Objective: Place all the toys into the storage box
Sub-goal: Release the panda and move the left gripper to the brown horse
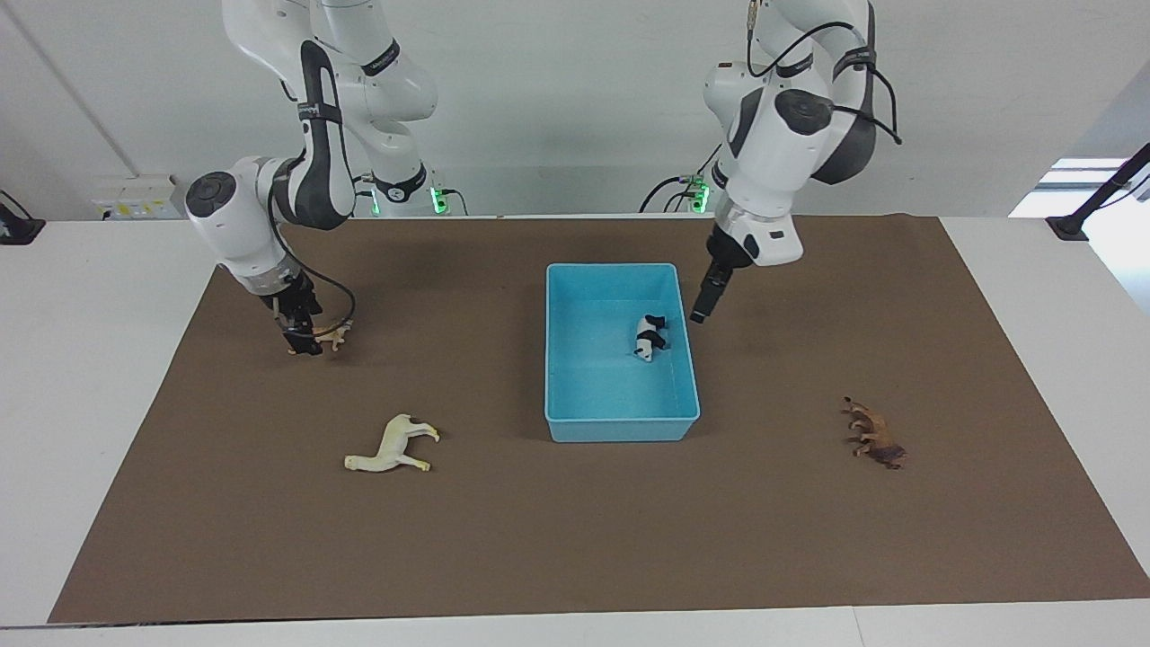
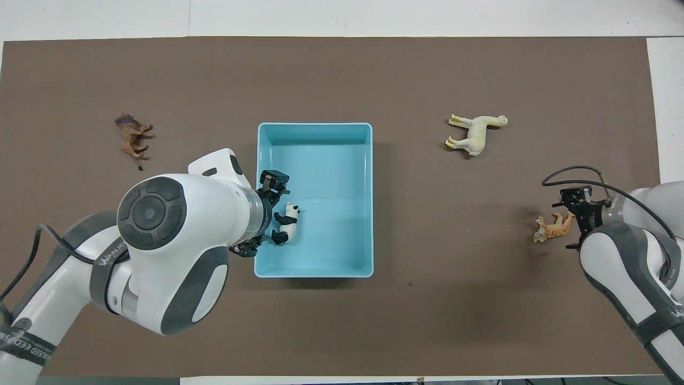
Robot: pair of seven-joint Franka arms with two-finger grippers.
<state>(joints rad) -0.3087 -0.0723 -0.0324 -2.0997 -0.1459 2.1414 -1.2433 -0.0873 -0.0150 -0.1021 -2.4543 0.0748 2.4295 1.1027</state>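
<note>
The light blue storage box (image 1: 620, 268) (image 2: 315, 126) sits mid-table. The panda (image 1: 650, 337) (image 2: 287, 223) lies inside it, by the wall toward the left arm's end. My left gripper (image 1: 702, 310) (image 2: 270, 214) hangs open over that wall, well above the panda, off to its side and apart from it. My right gripper (image 1: 304, 341) (image 2: 574, 222) is down at the table, around the orange tiger (image 1: 336, 339) (image 2: 553, 228). The cream horse (image 1: 393, 447) (image 2: 475, 133) lies farther from the robots than the tiger. The brown lion (image 1: 876, 433) (image 2: 132, 140) lies toward the left arm's end.
A brown mat (image 1: 575, 539) covers most of the white table, and all the things lie on it. The horse and the lion each lie alone on bare mat, well apart from the box.
</note>
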